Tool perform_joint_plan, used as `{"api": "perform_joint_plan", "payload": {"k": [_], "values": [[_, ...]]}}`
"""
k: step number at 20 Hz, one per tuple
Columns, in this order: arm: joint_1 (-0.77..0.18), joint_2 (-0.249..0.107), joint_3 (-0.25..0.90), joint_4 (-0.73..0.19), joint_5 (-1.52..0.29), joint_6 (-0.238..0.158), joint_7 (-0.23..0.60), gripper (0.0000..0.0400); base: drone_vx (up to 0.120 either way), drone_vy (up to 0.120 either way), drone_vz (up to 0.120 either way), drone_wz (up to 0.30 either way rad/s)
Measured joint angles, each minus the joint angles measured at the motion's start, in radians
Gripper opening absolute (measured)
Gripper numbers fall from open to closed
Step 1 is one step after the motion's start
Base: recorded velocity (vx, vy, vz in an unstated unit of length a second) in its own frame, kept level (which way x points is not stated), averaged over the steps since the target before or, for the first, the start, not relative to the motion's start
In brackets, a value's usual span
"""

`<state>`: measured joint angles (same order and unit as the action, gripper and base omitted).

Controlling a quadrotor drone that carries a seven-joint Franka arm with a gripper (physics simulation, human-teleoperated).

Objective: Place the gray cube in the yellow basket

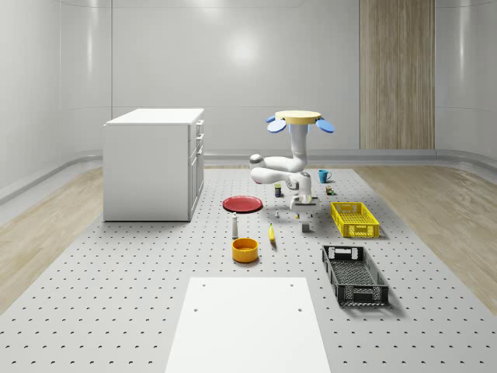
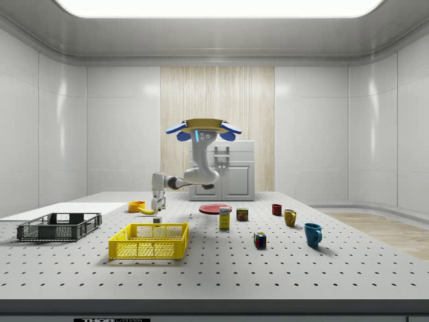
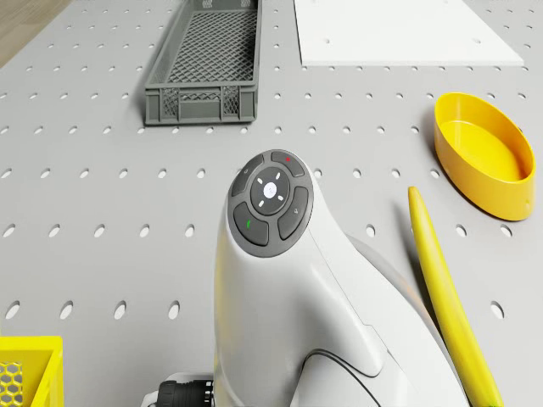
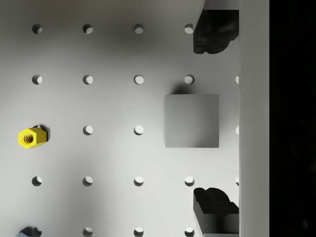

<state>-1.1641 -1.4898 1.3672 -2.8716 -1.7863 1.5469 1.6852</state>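
A: Gripper (image 4: pixel 216 118) spread wide, pointing straight down over the gray cube (image 4: pixel 191 121). Wrist view: two dark fingertips (image 4: pixel 213 34) flank the cube w/ clear gaps, neither touching, and both tips show inside the frame.

B: Cube's spot?

A: On the perforated table (image 1: pixel 116 295), centre of the whole-scene view, just left of the yellow basket (image 1: pixel 355 218). In that view it's (image 1: pixel 305 226) a small block under the gripper (image 1: pixel 304 210).

B: Drone?

A: Drone (image 1: pixel 301 120) hovers above the table, over the cube area, arm (image 1: pixel 283 167) folded below it. Side view: cube (image 2: pixel 157 220) partly hidden behind the basket (image 2: pixel 149 240), hard to make out.

B: Other bits?

A: Small yellow nut (image 4: pixel 32 137) at left of the wrist view. Drone view: the arm's housing (image 3: pixel 280 280) blocks the lower centre; banana (image 3: pixel 445 297) runs off the lower edge, yellow bowl (image 3: pixel 484 154) sits at right, gray crate (image 3: pixel 208 59) clipped at top.
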Motion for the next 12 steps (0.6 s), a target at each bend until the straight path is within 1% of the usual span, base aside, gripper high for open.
{"api": "perform_joint_plan", "payload": {"k": [3,12], "values": [[-0.002,-0.006,-0.017,0.003,-0.015,0.011,0.000,0.0400,0.000,0.000,0.000,0.000],[-0.015,-0.020,-0.123,0.027,-0.113,0.060,-0.001,0.0400,0.000,0.000,0.000,0.000]]}}
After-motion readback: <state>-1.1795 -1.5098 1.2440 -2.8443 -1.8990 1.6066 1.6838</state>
